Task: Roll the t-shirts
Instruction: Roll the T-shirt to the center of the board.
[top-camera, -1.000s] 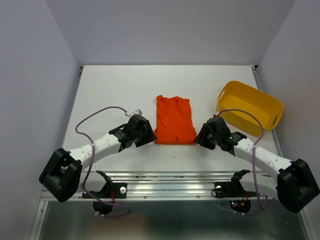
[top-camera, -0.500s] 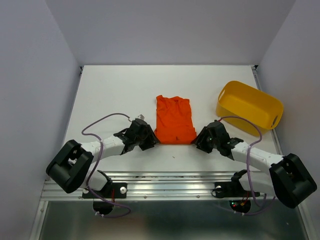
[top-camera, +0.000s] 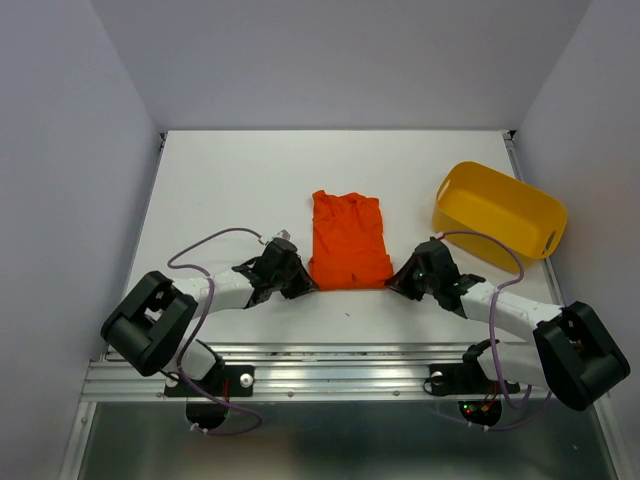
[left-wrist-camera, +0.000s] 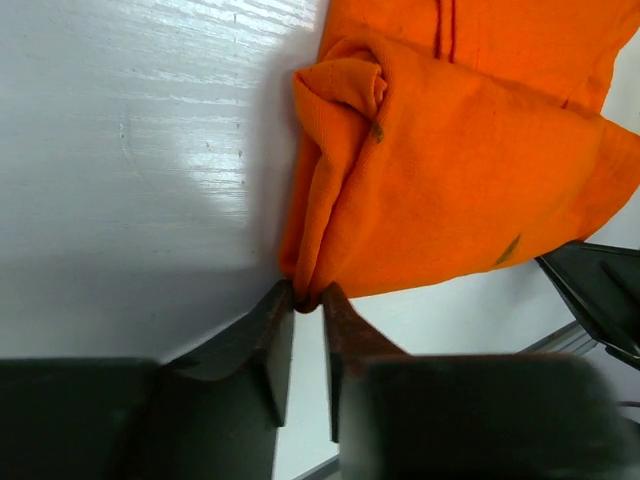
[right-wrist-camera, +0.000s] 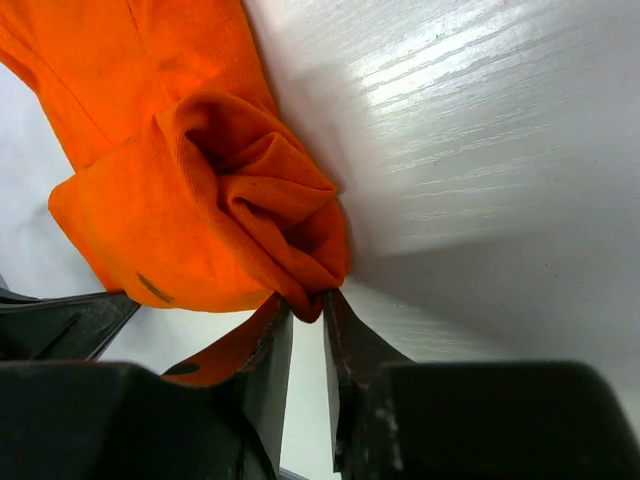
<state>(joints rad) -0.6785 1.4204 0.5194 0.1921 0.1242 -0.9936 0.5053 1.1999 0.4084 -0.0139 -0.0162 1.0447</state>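
The orange-red t-shirt (top-camera: 348, 240) lies folded into a narrow strip on the white table, neck end far, hem end near the arms. My left gripper (top-camera: 301, 282) is shut on the shirt's near left corner; in the left wrist view the fabric (left-wrist-camera: 440, 190) bunches up and its fold is pinched between the fingertips (left-wrist-camera: 283, 300). At the near right corner my right gripper (top-camera: 398, 283) is shut as well, and the right wrist view shows crumpled cloth (right-wrist-camera: 215, 200) squeezed between its fingertips (right-wrist-camera: 337, 302).
A yellow plastic tub (top-camera: 498, 215) stands tilted at the right, past the right arm. Grey walls close in the white table (top-camera: 230, 180) on both sides and at the back. A metal rail (top-camera: 340, 365) runs along the near edge.
Both arms lowered to the shirt's near corners. Both grippers, open a second ago, have closed on the fabric there.
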